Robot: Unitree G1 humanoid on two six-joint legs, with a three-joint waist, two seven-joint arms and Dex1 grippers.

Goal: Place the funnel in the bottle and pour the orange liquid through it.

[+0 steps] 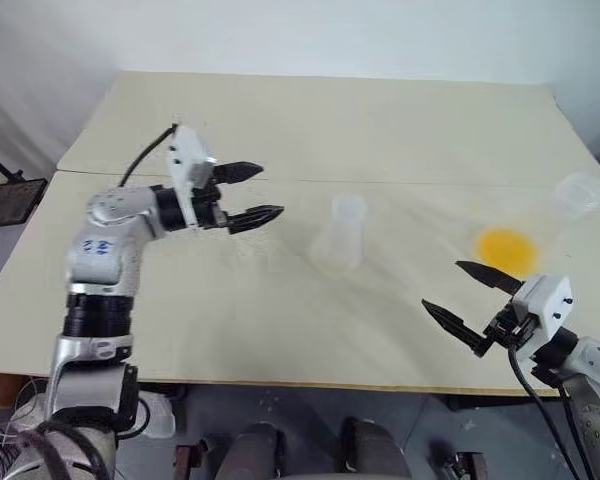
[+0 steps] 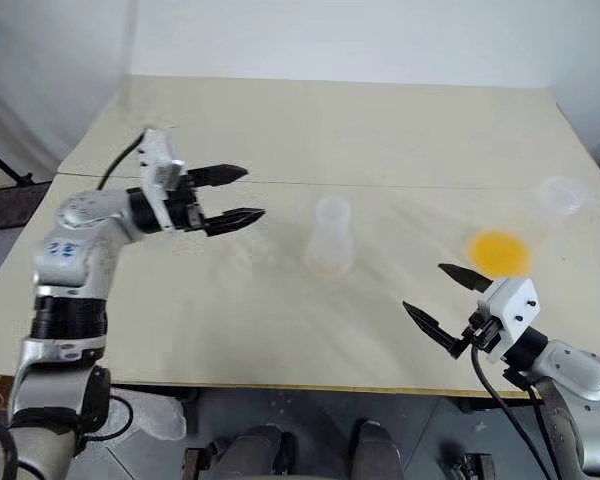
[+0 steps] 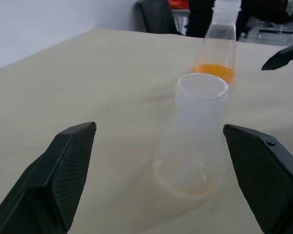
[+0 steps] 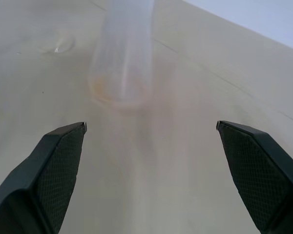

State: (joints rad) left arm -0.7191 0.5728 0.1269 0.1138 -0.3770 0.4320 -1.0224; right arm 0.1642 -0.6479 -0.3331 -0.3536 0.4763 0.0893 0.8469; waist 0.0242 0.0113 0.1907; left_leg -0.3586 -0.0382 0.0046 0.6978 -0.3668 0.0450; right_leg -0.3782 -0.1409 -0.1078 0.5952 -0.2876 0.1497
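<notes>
The big pale table [image 1: 310, 120] holds everything, so both arms can reach in from the near edge. The left gripper [image 1: 248, 192] hangs in the air above the table with its two black fingers spread wide apart and nothing between them. It points across at the empty bottle [image 1: 342, 236], and I think it is lined up that way so it can come in and hold the bottle steady. The right gripper [image 1: 472, 297] is low by the near edge, also wide open and holding nothing. It points toward the empty bottle, and beside it is the flask with the orange liquid [image 1: 506, 250], which I think it will pick up to pour. The empty bottle stands upright in the middle of the table, between the two grippers and touching neither. It is see-through, wide at the bottom and thin at the neck, with a round rim on top. The orange liquid is a bright shallow pool in the bottom of the other see-through flask, which stands well off to the right of the bottle. The funnel [image 1: 582, 193] seems to lie on the table, to the left of the empty bottle. It is small and clear, and so pale that its thin end is hard to make out. It is not in the bottle yet, so nothing can be poured.
</notes>
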